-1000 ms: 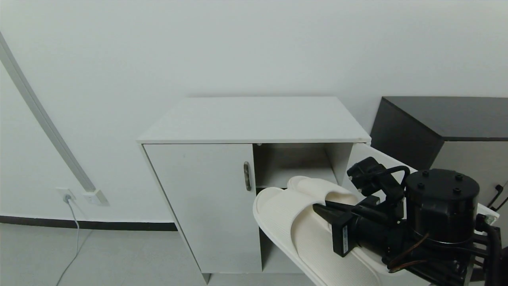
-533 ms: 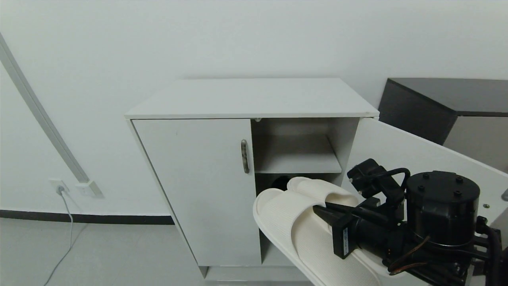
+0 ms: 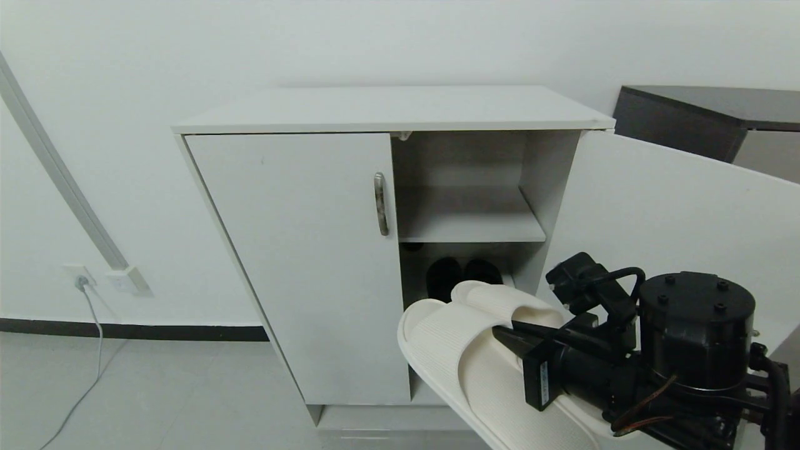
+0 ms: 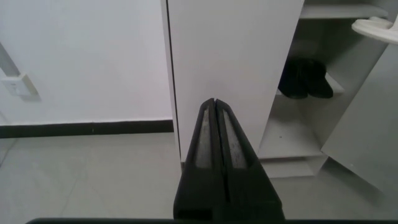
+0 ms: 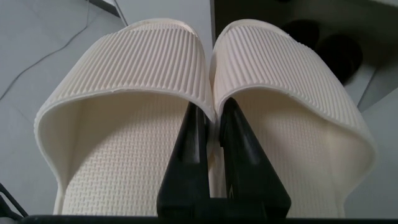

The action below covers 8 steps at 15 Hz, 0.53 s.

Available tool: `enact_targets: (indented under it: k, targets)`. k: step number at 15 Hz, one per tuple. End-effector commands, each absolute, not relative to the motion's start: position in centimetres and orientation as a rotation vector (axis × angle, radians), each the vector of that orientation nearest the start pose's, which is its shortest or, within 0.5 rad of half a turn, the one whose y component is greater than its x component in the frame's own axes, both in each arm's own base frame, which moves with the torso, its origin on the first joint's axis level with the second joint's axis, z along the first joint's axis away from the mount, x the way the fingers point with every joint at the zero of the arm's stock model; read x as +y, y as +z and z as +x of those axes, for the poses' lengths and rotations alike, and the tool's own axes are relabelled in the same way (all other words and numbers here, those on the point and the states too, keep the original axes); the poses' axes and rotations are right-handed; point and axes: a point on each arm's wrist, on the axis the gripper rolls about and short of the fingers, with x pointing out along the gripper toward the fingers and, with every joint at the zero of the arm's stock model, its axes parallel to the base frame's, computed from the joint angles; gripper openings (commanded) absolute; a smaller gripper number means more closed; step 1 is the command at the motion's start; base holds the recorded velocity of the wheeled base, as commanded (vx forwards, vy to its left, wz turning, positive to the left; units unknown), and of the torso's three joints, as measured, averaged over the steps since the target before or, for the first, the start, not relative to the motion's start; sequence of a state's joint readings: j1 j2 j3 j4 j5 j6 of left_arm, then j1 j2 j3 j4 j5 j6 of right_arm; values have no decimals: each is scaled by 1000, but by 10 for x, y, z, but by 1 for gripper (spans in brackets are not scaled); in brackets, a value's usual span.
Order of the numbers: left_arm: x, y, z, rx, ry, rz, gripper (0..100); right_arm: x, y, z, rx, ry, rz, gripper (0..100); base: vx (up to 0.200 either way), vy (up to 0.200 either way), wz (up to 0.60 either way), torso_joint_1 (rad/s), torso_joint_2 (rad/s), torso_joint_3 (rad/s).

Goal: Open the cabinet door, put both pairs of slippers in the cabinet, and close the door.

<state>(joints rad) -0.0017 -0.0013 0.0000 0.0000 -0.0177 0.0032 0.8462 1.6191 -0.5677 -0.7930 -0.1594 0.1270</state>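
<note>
- Right fingers (image 5: 194,146) are clenched on the touching inner edges of the cream slippers (image 5: 143,74), pinching the pair side by side with the toes pointing away from me. To place them well, I judge this grip should not slacken until the soles rest on a shelf.
- At lower centre-right of the head view, the cream slippers hang just in front of the cabinet (image 3: 294,250), before its open right half and not yet inside.
- The black slippers (image 3: 464,274) already sit on the middle shelf. I would therefore go in level and straight, aiming for the free space below them or for the bare upper shelf (image 3: 469,219).
- That path runs between the shut left door (image 3: 300,206) and the swung-out right door (image 3: 662,206); clipping either could twist the pair loose.
- Left fingers (image 4: 204,140) are pressed together on nothing, well above the floor (image 4: 93,168).
</note>
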Motion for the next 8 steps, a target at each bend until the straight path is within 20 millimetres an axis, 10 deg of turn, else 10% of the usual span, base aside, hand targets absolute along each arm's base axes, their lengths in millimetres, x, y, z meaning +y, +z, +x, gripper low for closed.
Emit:
enact_targets:
  k: [1, 8]
  targets:
    - [0, 75, -23, 0, -20, 3, 0, 197, 158, 178, 277, 668, -7, 0, 0, 0, 0, -46, 442, 383]
    - [0, 75, -23, 0, -20, 3, 0, 198, 157, 179, 279, 669, -8, 0, 0, 0, 0, -12, 241, 220]
